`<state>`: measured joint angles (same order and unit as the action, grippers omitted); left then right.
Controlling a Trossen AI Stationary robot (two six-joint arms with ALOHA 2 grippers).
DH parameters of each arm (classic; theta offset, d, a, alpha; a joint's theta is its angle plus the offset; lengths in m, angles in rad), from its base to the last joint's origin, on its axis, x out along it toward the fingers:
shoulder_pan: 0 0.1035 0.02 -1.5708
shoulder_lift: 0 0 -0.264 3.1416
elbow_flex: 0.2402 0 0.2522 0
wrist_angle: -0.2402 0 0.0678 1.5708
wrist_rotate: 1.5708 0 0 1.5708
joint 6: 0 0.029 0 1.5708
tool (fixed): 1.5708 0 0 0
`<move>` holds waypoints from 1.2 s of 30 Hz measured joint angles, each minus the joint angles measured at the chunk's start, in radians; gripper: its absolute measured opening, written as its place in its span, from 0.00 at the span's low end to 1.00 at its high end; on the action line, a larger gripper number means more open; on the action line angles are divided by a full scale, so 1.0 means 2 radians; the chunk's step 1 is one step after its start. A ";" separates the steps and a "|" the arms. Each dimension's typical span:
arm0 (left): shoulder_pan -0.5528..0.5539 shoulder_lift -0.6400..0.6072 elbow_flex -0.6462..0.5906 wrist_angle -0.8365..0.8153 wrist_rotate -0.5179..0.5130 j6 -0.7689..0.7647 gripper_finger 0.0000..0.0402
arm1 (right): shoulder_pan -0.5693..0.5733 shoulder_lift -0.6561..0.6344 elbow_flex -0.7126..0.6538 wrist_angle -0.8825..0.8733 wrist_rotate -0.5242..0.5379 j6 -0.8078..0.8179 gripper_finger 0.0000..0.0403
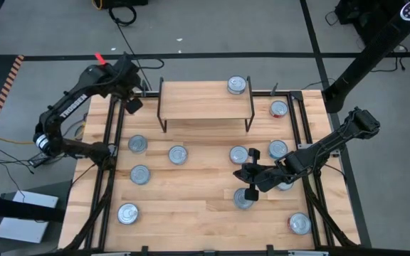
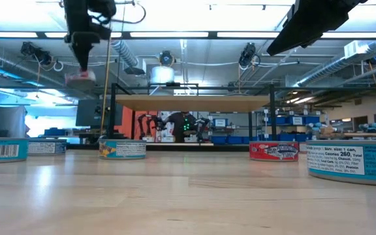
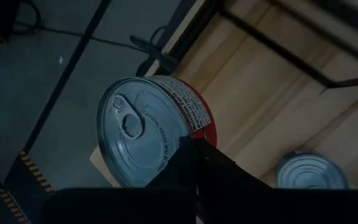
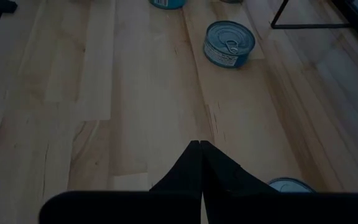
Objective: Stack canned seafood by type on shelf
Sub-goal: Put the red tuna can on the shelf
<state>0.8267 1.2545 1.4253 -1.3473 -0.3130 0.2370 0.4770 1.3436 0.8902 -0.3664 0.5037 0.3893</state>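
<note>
Tins with silver lids lie scattered on the tabletop. One tin point(image 1: 237, 85) stands on the far right corner of the light-wood shelf point(image 1: 205, 107), and a red one point(image 1: 279, 109) sits on the table to the shelf's right. My left gripper point(image 1: 132, 102) is high over the table's far left corner, just left of the shelf, shut on a red-labelled tin point(image 3: 148, 127). My right gripper point(image 1: 244, 181) hangs shut over bare wood among the tins on the right half and touches nothing. In the low view the shelf point(image 2: 191, 103) stands to the right of the held tin point(image 2: 80, 78). My left gripper point(image 3: 195, 146) comes from above, fingers pointing down, and meets the red tin at the edge of its lid point(image 3: 174, 149). The fingers point(image 3: 182, 163) stand close together there and hide the place of contact. The tin is lifted clear and hangs below the fingers, well above the tabletop.
Several tins stand left of centre point(image 1: 137, 144) point(image 1: 178, 154) point(image 1: 140, 173) and near the front point(image 1: 127, 213) point(image 1: 299, 224). A blue tin point(image 4: 229, 42) lies ahead of my right gripper and another point(image 1: 243, 198) close beside it. Black frame rails point(image 1: 112, 142) run along the table's sides.
</note>
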 joint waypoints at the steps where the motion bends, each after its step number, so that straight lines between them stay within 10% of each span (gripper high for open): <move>1: -0.008 0.000 0.007 -0.004 0.000 -0.004 0.00 | 0.000 0.000 0.000 0.000 0.000 0.000 0.02; 26: -0.169 0.012 0.069 0.006 -0.015 -0.077 0.00 | 0.000 0.000 0.000 0.009 -0.010 0.000 0.02; 36: -0.183 -0.120 -0.100 0.133 -0.033 -0.112 0.00 | 0.001 0.000 0.000 0.007 -0.017 -0.003 0.02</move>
<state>0.4614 1.0142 1.2247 -1.0805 -0.3792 0.0132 0.4782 1.3437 0.8902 -0.3519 0.4702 0.3836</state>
